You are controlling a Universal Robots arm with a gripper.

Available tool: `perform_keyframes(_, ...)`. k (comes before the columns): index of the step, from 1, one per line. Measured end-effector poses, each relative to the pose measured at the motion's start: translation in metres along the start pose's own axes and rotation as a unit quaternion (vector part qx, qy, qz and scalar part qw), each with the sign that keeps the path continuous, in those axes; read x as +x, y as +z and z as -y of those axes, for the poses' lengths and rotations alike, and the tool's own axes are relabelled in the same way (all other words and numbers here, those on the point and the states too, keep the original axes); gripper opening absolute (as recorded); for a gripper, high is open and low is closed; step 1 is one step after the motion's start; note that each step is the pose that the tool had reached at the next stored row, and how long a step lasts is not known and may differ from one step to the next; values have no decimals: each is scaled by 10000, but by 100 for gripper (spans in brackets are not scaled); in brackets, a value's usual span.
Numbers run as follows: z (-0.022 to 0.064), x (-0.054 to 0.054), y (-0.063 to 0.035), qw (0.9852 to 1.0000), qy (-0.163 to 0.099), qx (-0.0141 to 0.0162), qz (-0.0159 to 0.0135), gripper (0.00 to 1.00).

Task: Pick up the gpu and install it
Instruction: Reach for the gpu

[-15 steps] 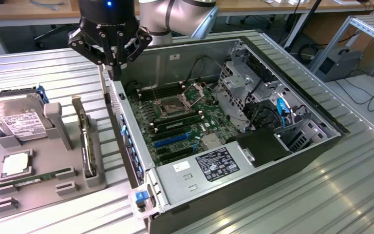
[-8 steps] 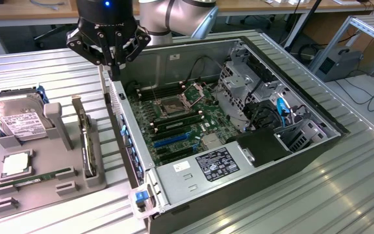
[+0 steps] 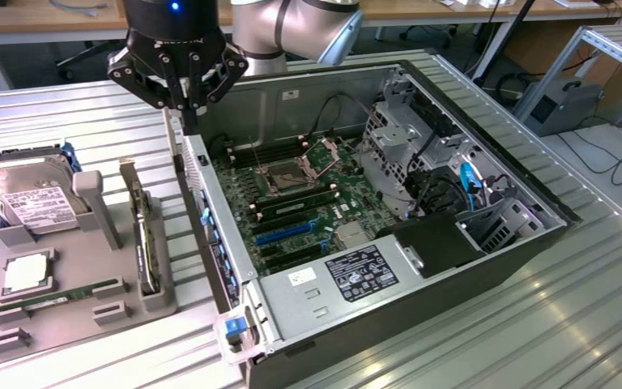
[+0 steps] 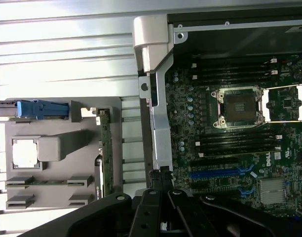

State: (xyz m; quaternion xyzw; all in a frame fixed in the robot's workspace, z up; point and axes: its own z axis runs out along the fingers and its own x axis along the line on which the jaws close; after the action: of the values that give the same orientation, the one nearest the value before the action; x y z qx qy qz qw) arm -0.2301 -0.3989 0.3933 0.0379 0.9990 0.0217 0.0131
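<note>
Nearest, the grey moulded holder tray (image 3: 62, 316) sits on the slatted metal table (image 3: 505, 340); the gpu (image 3: 145, 243), a thin dark card with a silver end bracket, stands on edge in the tray's slot, just beside the open black-and-silver computer case (image 3: 322, 296), untouched. Farther back, the black gripper (image 3: 188, 113) hangs above the case wall nearest the tray, fingers pressed together and pinching nothing. Risk, in my judgement: descending closed, the fingers would strike the card's top edge or the case wall; a skewed grasp could tip the card in its slot.
</note>
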Motion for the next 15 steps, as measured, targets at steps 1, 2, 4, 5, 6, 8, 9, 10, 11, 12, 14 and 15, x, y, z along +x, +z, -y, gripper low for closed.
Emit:
perform_keyframes(1,0,3,0,10000,0,0,0,11)
perform_keyframes(2,0,7,0,10000,0,0,0,11)
perform_keyframes(4,1,12,0,10000,0,0,0,11)
perform_keyframes(5,1,16,0,10000,0,0,0,11)
perform_keyframes(6,1,19,-1,10000,0,0,0,11)
perform_keyframes(8,2,26,-1,10000,0,0,0,11)
perform_keyframes(9,2,29,-1,10000,0,0,0,11)
perform_keyframes(10,3,33,-1,10000,0,0,0,11)
perform_keyframes(11,3,36,-1,10000,0,0,0,11)
perform_keyframes(12,3,39,-1,10000,0,0,0,11)
perform_keyframes(14,3,46,-1,10000,0,0,0,11)
perform_keyframes(15,4,50,-1,10000,0,0,0,11)
